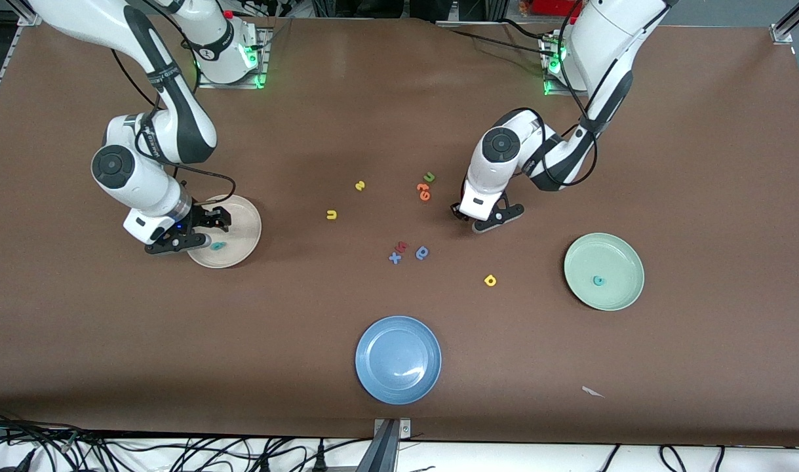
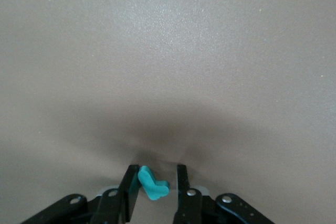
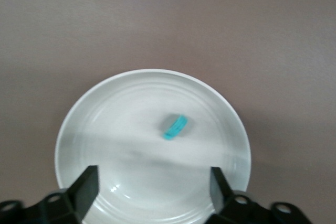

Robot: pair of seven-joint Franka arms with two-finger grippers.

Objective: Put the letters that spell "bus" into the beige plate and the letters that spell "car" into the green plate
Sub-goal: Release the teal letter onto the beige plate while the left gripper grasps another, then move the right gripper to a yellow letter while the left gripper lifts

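Teal r (image 2: 153,183) sits between the left hand's (image 1: 487,219) narrowing fingers on the surface, not yet clamped. Right hand (image 1: 193,233) hangs wide open over the beige plate (image 1: 242,219), teal b (image 1: 218,246) lying inside.

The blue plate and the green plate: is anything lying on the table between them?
In the front view, only bare brown table separates the blue plate from the green plate; the yellow letter lies farther up.
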